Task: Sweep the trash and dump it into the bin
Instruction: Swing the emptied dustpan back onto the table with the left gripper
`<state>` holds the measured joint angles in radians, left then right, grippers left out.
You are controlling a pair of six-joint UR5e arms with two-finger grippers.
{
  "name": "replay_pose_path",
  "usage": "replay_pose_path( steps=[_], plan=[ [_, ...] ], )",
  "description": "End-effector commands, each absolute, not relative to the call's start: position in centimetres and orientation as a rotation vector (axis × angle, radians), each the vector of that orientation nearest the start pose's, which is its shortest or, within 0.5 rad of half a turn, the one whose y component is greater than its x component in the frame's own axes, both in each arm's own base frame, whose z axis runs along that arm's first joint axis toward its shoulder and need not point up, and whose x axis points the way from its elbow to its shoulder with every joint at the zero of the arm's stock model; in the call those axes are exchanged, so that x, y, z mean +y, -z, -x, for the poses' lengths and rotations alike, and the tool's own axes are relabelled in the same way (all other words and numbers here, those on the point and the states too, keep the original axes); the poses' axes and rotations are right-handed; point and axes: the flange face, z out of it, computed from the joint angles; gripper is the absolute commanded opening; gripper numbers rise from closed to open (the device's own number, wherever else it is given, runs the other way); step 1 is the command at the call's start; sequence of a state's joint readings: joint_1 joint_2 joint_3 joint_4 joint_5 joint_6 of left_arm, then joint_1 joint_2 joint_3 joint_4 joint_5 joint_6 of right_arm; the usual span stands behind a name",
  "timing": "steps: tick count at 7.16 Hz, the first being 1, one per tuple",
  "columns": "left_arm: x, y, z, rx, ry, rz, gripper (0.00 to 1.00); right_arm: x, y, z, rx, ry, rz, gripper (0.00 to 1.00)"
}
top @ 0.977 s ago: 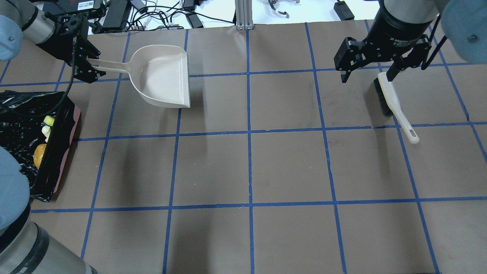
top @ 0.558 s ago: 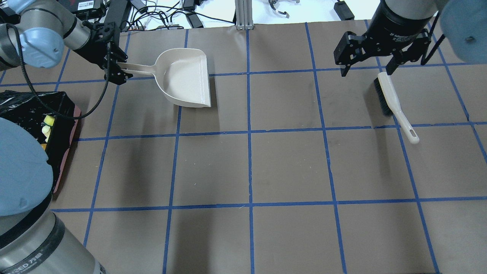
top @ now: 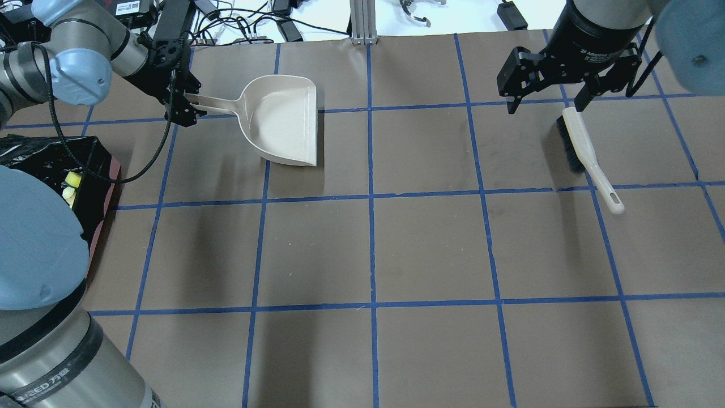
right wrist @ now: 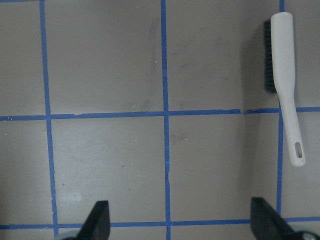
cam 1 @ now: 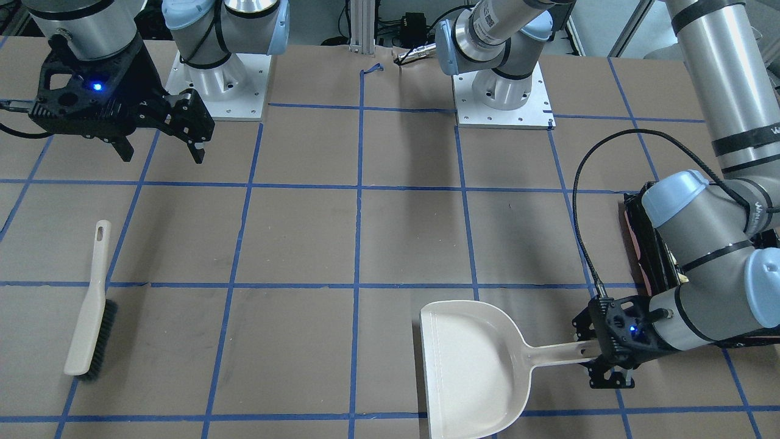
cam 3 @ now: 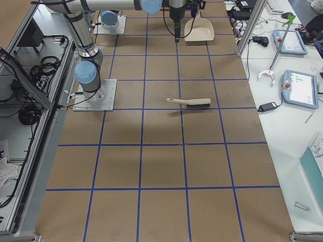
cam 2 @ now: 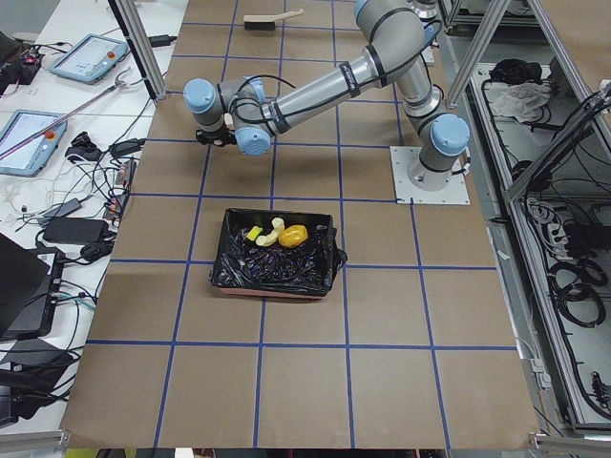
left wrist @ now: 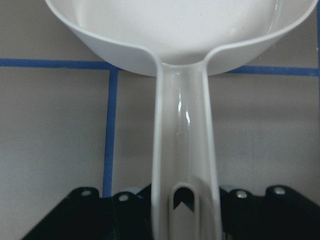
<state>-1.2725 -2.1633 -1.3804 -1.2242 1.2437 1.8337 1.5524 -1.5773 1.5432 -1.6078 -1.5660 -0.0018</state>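
1. Work surface: the table [top: 430,249] is covered in brown paper with a blue tape grid [top: 371,195]. The dustpan [top: 286,122] and the brush [top: 583,144] both lie in the rows nearest the far edge, well apart, with bare grid squares between them.
2. Far edge: cables and power supplies [top: 226,22] lie on the white bench just past it, close behind the dustpan.
3. Left end: the bin [cam 2: 234,272] stands on the table on the robot's left, nearer the robot than the dustpan and apart from it. In the overhead view the left arm's elbow hides much of it.
4. Bin contents: yellow scraps [cam 2: 255,233] and an orange piece [cam 2: 292,235] lie on the black liner near the rim on the dustpan's side.
5. Bin axis: the long side runs from the robot's edge towards the far edge.
6. Dustpan axis: it runs along the table's length. The handle [top: 218,104] points to the robot's left; the flat mouth faces the table's middle. The pan holds no visible load. Contact with the paper cannot be confirmed.
7. Left gripper [top: 184,107]: clamped on the end of the handle.
8. Right gripper [top: 546,105]: fingers spread wide, holding nothing, above bare table to the left of the brush.
9. Brush axis: it runs diagonally, bristle end towards the far edge and handle towards the robot.
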Motion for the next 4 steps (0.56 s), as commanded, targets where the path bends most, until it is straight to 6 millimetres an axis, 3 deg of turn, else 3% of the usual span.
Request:
replay_pose_path(
  steps=[1,4],
  plan=[
    [-71.03,-24.58,-7.12,2.433,0.438,-2.279,0.0,-49.76,-50.9,-12.46,3.136,0.111,-0.024,1.0],
    [-70.96,-24.13,-7.07,2.453,0.449,-2.286,0.0,-49.61,-51.14,-12.46,3.135,0.12,-0.024,1.0]
  ],
)
